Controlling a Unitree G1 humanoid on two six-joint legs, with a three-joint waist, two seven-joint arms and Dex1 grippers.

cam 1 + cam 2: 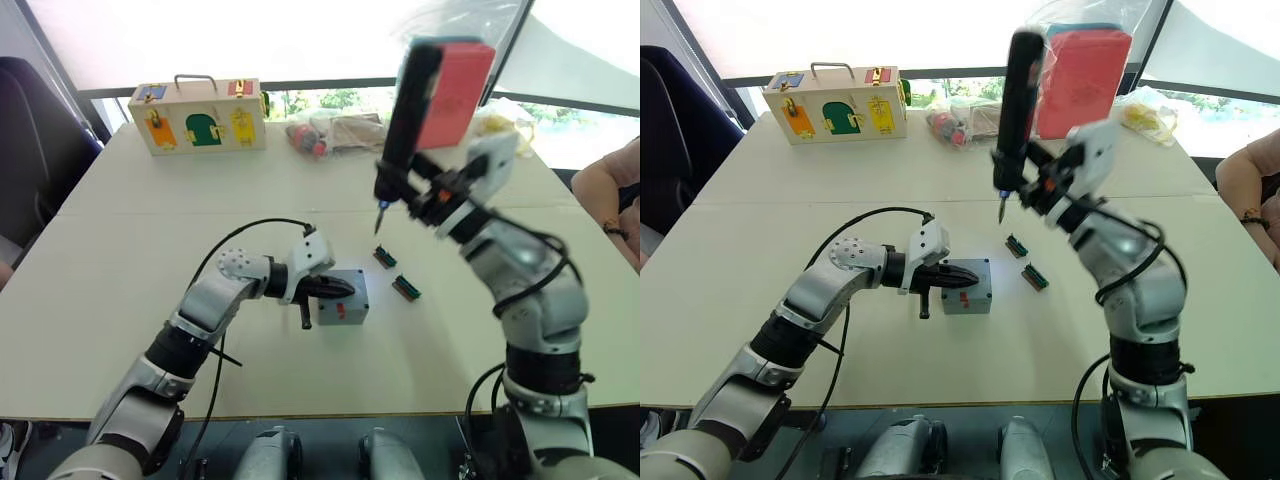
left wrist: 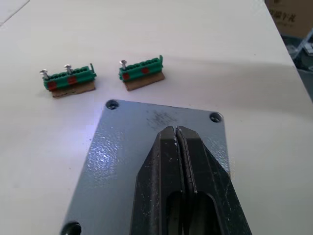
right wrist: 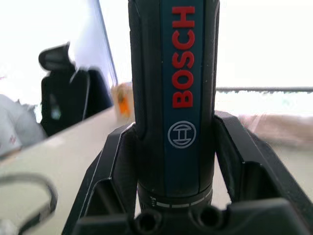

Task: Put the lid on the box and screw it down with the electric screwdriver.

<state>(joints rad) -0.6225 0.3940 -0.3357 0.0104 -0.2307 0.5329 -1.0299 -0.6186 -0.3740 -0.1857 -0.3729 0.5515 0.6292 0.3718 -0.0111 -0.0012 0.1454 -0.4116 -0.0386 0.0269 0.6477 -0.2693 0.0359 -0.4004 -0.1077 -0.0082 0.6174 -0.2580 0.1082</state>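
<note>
One lid (image 2: 146,147) corner behind left pincer (image 2: 177,134).

Count: 1 lid (image 2: 146,147) on 1 grey box (image 1: 340,310), 1 screwdriver (image 1: 400,120), 2 green strips (image 2: 68,81) (image 2: 142,72), 1 wooden box (image 1: 198,118), 2 grippers (image 1: 335,289) (image 3: 173,147).

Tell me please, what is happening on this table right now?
A two-armed robot is closing a small grey box. The lid is already on it, and the shut left claw rests on top of the lid. The right claw holds the screwdriver raised above the table, bit pointing down, not yet at a screw hole. Two green screw strips lie nearby.
</note>
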